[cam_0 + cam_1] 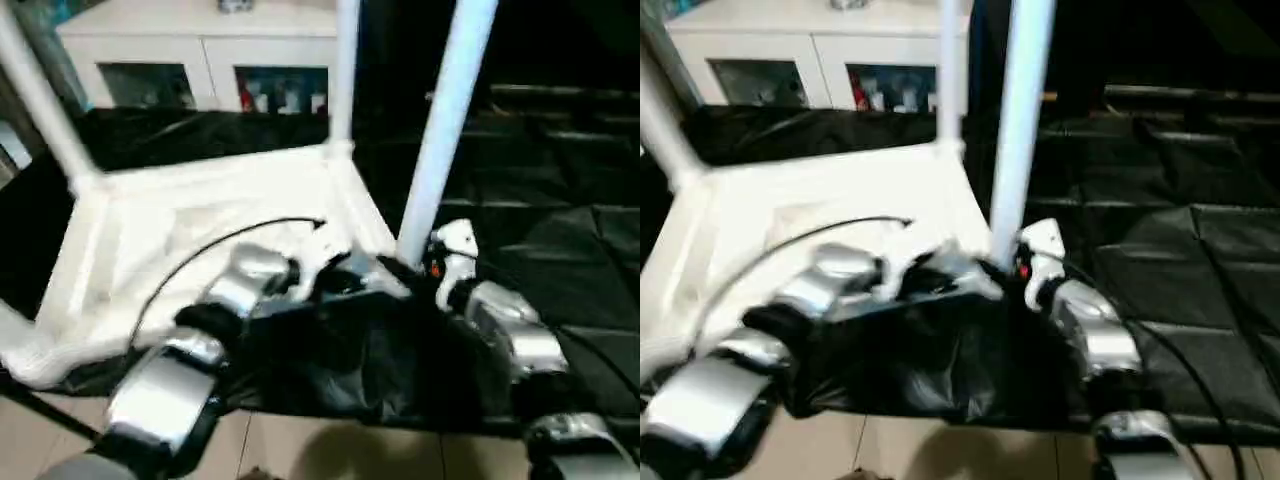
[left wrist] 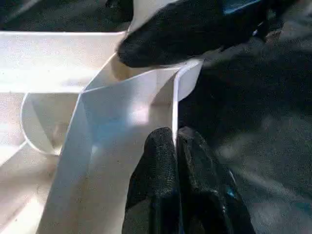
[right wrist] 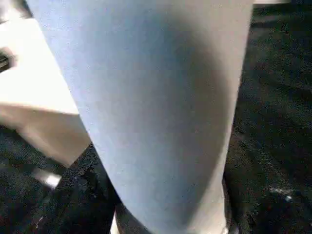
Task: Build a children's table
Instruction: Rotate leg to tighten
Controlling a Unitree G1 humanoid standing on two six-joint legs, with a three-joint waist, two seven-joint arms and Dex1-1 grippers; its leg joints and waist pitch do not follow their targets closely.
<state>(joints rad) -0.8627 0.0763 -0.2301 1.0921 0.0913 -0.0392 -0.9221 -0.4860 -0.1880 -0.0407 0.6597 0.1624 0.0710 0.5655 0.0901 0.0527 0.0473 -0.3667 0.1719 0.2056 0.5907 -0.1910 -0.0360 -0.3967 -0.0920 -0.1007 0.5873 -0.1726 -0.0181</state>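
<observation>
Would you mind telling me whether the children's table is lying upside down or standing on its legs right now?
Upside down. The children's table lies with its ribbed underside up on the black-draped work table, and its white legs rise upward from the corners.

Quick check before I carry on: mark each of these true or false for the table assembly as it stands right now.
1. The tabletop lies underside up on the black-draped work table. True.
2. No legs stand in the tabletop yet. False: at least three white legs stand up from its corners.
3. The left gripper is shut on the tabletop's thin rim. True.
4. The near leg lies flat on the drape. False: it stands nearly upright at the corner by the right gripper.
</observation>
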